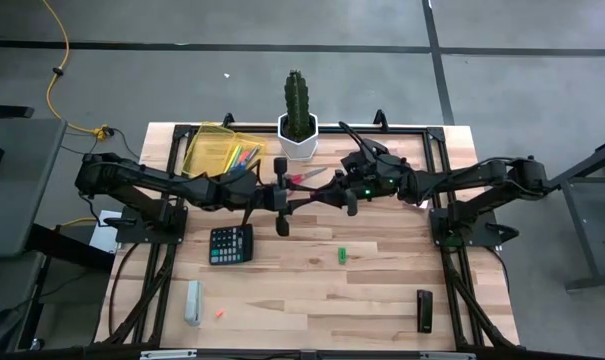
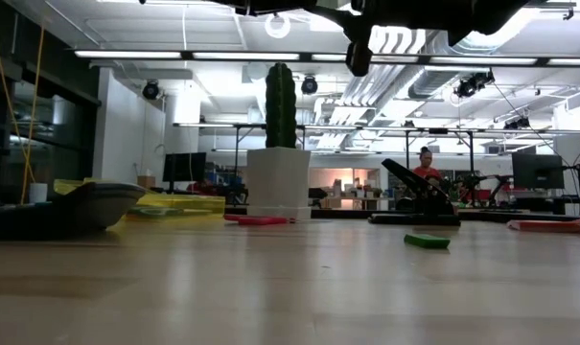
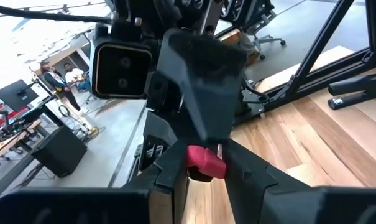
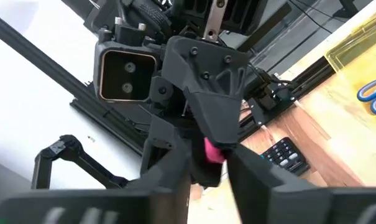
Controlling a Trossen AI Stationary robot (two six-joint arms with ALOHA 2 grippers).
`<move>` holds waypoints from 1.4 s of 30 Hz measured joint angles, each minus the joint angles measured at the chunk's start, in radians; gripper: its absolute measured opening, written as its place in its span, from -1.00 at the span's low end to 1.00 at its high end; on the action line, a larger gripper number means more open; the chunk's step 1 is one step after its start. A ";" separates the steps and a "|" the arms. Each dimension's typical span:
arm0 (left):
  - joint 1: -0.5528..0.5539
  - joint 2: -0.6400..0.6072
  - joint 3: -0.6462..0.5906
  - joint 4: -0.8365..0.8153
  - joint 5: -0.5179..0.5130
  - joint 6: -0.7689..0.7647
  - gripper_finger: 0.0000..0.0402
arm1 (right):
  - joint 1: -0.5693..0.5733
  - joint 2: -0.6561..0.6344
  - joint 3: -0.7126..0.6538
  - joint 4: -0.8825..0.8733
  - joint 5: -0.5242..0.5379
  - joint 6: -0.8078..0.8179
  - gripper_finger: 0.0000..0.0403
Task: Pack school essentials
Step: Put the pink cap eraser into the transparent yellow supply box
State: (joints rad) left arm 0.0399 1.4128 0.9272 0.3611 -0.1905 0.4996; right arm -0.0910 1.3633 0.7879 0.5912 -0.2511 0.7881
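Observation:
My two grippers meet nose to nose above the middle of the table, in front of a cactus pot (image 1: 297,140). Between them is a small red piece. My left gripper (image 3: 207,177) is shut on it. My right gripper (image 4: 209,171) faces it, its fingers apart on either side of the same red piece (image 4: 215,150). A yellow tray (image 1: 214,150) at the far left holds pens and blue-handled scissors (image 4: 373,92). A small green piece (image 1: 341,256) lies flat on the table. My left gripper holds the small red piece (image 3: 207,163), pinched between its two fingers. The fingers come in level from the table's left side. The red-handled scissors lie on the table, their blades showing.
A black calculator (image 1: 230,245) lies left of centre. A pale grey bar (image 1: 193,302) and a tiny orange piece (image 1: 220,314) lie near the front left, and a black block (image 1: 424,310) at the front right. The red-handled scissors lie by the pot.

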 joint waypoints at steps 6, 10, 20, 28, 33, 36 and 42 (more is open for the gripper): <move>-0.001 -0.007 0.000 -0.013 0.011 -0.054 -0.61 | -0.019 -0.018 0.000 -0.006 0.016 0.000 -0.01; 0.003 -0.056 -0.001 -0.079 0.013 -0.098 -0.64 | -0.053 -0.056 0.000 -0.037 0.014 -0.008 0.13; 0.075 -0.379 -0.001 -0.364 -0.006 -0.218 -0.88 | -0.126 -0.193 0.000 -0.086 0.012 -0.174 0.15; 0.158 -0.618 -0.043 -0.414 0.125 -0.401 -0.98 | -0.123 -0.247 0.000 -0.086 0.011 -0.426 0.15; 0.171 -0.710 -0.158 -0.399 0.174 -0.534 -0.98 | -0.123 -0.247 0.000 -0.103 0.010 -0.521 0.15; 0.171 -0.737 -0.232 -0.316 0.211 -0.618 -0.98 | -0.114 -0.247 0.000 -0.144 0.014 -0.626 0.15; 0.171 -0.742 -0.281 -0.251 0.225 -0.657 -0.98 | -0.091 -0.247 0.000 -0.243 0.037 -0.769 0.15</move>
State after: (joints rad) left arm 0.2111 0.6712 0.6463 0.1096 0.0341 -0.1571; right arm -0.1820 1.1160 0.7879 0.3479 -0.2144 0.0187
